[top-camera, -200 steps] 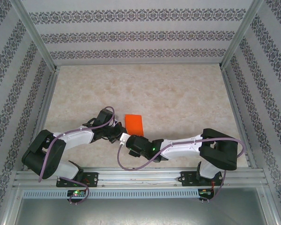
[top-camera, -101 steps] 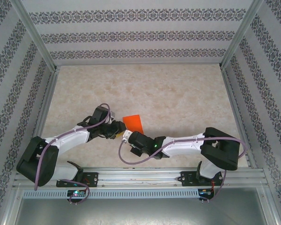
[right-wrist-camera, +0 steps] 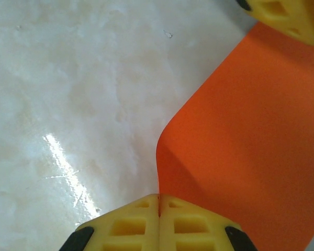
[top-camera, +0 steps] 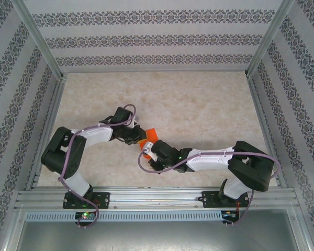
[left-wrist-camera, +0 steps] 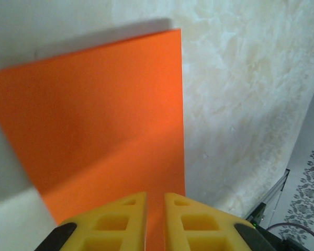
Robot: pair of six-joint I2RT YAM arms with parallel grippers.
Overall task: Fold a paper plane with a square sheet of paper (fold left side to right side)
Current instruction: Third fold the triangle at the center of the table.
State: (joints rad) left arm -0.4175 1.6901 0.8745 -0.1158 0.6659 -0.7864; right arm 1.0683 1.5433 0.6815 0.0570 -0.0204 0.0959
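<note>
The square sheet of paper [top-camera: 151, 134] is bright orange and sits in the middle of the table, between both grippers. My right gripper [top-camera: 148, 148] is shut on its near edge; in the right wrist view the sheet [right-wrist-camera: 251, 146] curls up from the shut fingertips [right-wrist-camera: 158, 201]. My left gripper [top-camera: 140, 139] is at the sheet's left side. In the left wrist view its yellow fingertips [left-wrist-camera: 155, 201] stand a narrow slit apart over the orange sheet [left-wrist-camera: 104, 115], which faces the camera. One left finger [right-wrist-camera: 288, 15] shows at the sheet's far corner. No paper plane shape is in view.
The marbled tabletop [top-camera: 199, 104] stretches bare behind and to both sides of the paper. Patterned walls with aluminium posts [top-camera: 259, 49] close it in. A metal rail [top-camera: 157, 196] carrying both arm bases runs along the near edge.
My left arm has pulled its elbow in and brought its gripper right onto the sheet's left side. My right gripper has closed on the near edge, which now lifts and curls.
</note>
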